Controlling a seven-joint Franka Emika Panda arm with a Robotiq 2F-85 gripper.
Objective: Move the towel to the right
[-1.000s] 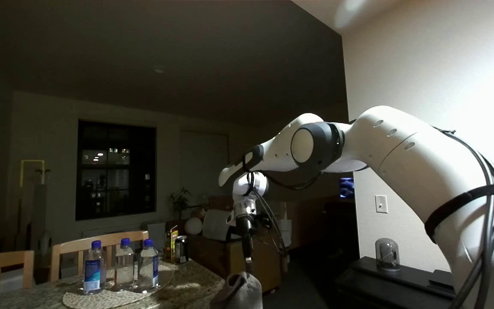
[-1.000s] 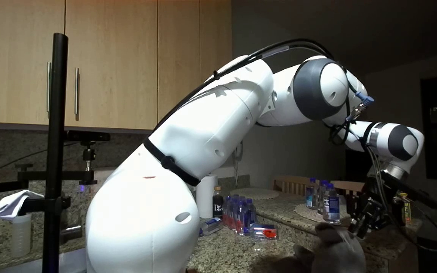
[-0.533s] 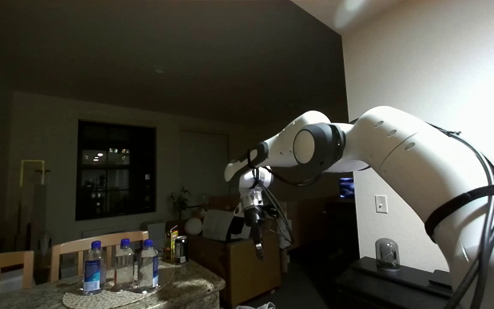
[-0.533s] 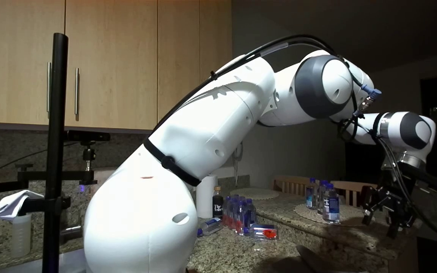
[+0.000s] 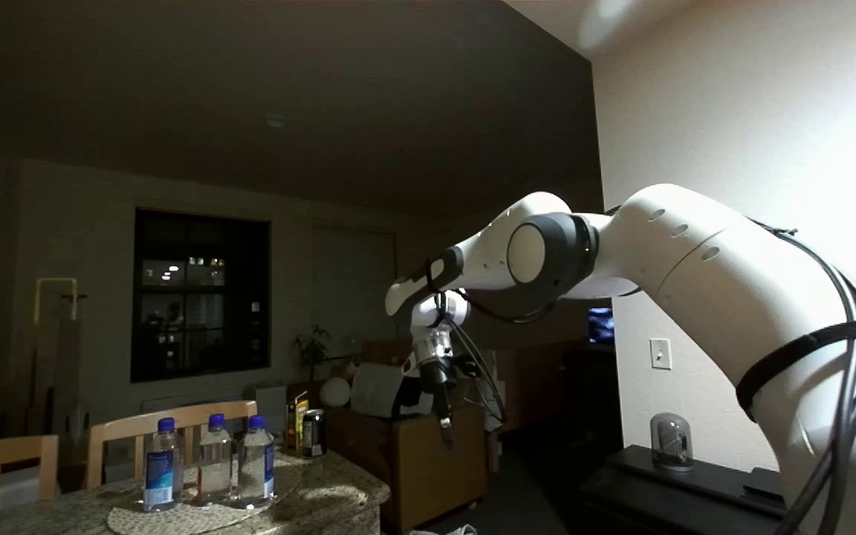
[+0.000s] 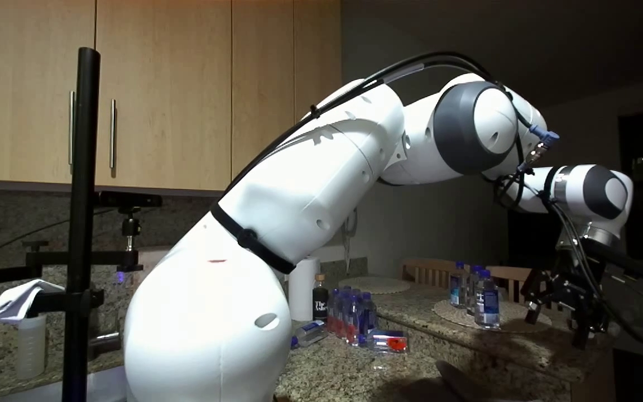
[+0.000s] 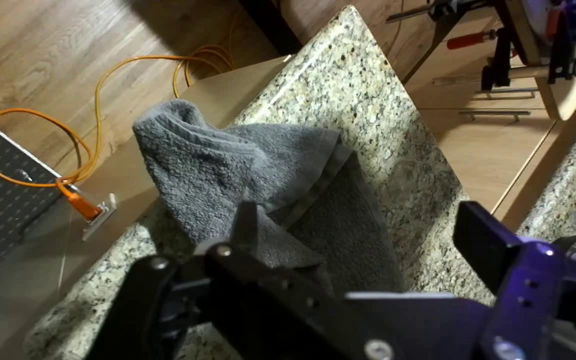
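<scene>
The rumpled gray cloth towel [image 7: 203, 175] has just been let go.
The black 2-finger gripper [image 7: 357, 220] hangs above it, fingers spread wide, pinching nothing. The towel lies on the speckled stone counter [image 7: 363, 90], 1 fold poking past the edge, so I think the move is almost done. 3 clear plastic bottles with blue caps [image 5: 215, 464] stand on a round woven mat [image 5: 183, 521]; I can't tell how full.

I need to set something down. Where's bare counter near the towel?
In the wrist view, bare counter runs from the gray towel to the pointed top corner and right edge. Crowded: lower middle, under towel and behind open jaws.
</scene>
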